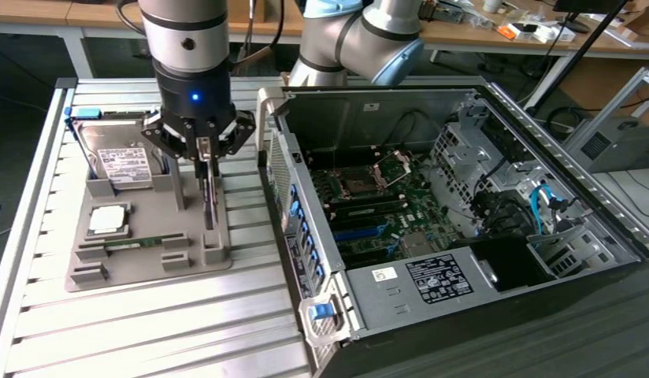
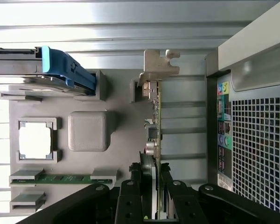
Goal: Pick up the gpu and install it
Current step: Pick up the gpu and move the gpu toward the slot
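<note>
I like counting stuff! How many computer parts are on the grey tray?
4: the hard drive at the tray's far end, the square chip mid-tray, the green memory stick nearest the camera, the gpu on edge in the pincer. None look hidden.

room | slatted metal table (image 1: 146,331); wooden desks (image 1: 461,35) behind; dark floor (image 1: 9,118)

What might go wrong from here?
The gripper pinches the thin dark gpu card by its narrow edge, so it may tilt or slip. Its silvery metal bracket sits by a slot in the grey slotted tray and might snag. The open dark computer case close alongside could be struck.
</note>
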